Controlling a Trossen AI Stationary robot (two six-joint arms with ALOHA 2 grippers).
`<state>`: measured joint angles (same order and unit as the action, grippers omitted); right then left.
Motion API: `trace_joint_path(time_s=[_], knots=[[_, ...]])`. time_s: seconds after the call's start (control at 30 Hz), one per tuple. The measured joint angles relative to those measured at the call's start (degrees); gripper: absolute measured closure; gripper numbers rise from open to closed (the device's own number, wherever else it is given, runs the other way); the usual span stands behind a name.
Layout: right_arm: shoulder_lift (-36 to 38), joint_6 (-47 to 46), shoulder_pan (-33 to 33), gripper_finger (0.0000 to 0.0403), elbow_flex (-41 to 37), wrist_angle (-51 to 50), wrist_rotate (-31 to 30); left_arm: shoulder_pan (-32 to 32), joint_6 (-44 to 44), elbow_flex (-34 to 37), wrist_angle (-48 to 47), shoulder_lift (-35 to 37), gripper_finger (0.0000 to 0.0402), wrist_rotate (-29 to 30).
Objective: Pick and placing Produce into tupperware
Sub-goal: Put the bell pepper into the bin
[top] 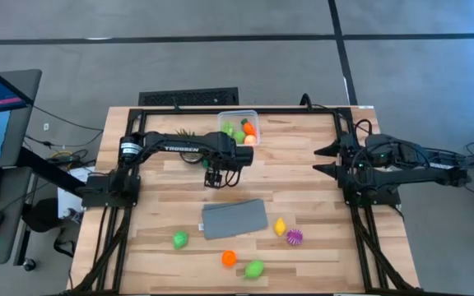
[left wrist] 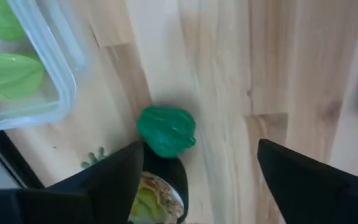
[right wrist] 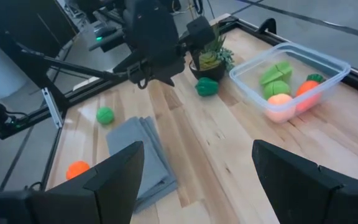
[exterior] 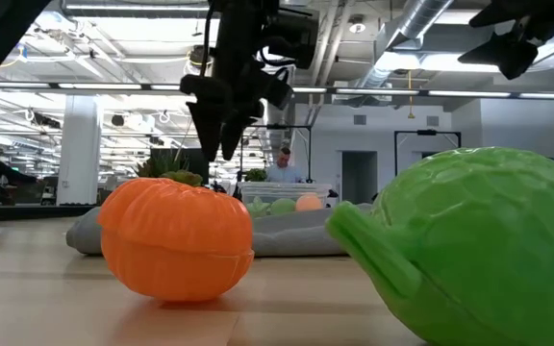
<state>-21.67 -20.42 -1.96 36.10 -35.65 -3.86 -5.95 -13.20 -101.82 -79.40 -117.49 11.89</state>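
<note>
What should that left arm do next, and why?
Probably lower the left hand onto the green pepper and close on it. The hand hangs open just above it, the pepper lies on the table beside the tub, not in it, near the plant. The right hand waits open at the side.

A small dark green lumpy toy vegetable (left wrist: 166, 130) lies on the pale wooden worktop (left wrist: 229, 81) beside the clear plastic tub (left wrist: 48, 81) holding light green pieces (left wrist: 8, 74), between the left hand's (left wrist: 197, 174) parted fingers (left wrist: 303, 180).
</note>
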Motion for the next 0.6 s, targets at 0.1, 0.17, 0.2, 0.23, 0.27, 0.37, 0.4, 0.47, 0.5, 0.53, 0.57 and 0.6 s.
trace_joint_path(time_s=[0.1,0.17,0.2,0.23,0.27,0.37,0.4,0.47,0.5,0.53,0.57,0.6], knots=[[0.0,1.0,0.0,0.0081,0.0,-0.1,0.0,-0.6,-1.4,0.0,-1.3,0.0,0.0065,-1.2],[0.0,1.4,0.0,0.0081,0.0,-0.1,0.0,-0.7,-3.1,0.0,-2.3,0.0,0.0052,-1.1],[0.0,1.6,0.0,0.0081,0.0,-0.1,0.0,-0.7,-4.2,0.0,-2.5,0.0,0.0047,-1.1],[0.0,1.9,0.0,0.0081,0.0,-0.2,0.0,-0.8,-5.0,0.0,-2.5,0.0,0.0043,-1.2],[0.0,2.0,0.0,0.0081,0.0,-0.3,0.0,-1.0,-5.6,0.0,-2.3,0.0,0.0039,-1.2],[0.0,2.3,0.0,0.0081,0.0,-0.6,0.0,-2.2,-6.6,0.0,-1.9,0.0,0.0034,-1.8],[0.0,2.4,0.0,0.0081,0.0,-0.6,0.0,-2.8,-6.8,0.0,-1.8,0.0,0.0034,-2.2],[0.0,2.4,0.0,0.0081,0.0,-0.6,0.0,-3.6,-7.4,0.0,-1.4,0.0,0.0033,-2.2],[0.0,2.4,0.0,0.0081,0.0,-0.6,0.0,-4.1,-7.8,0.0,-1.1,0.0,0.0033,-2.2],[0.0,2.5,0.0,0.0081,0.0,-0.6,0.0,-4.4,-8.1,0.0,-0.7,0.0,0.0033,-2.2],[0.0,2.5,0.0,0.0081,0.0,-0.6,0.0,-4.8,-8.5,0.0,-0.3,0.0,0.0033,-2.5],[0.0,2.6,0.0,0.0081,0.0,-0.6,0.0,-5.1,-8.9,0.0,0.0,0.0,0.0033,-2.6]])
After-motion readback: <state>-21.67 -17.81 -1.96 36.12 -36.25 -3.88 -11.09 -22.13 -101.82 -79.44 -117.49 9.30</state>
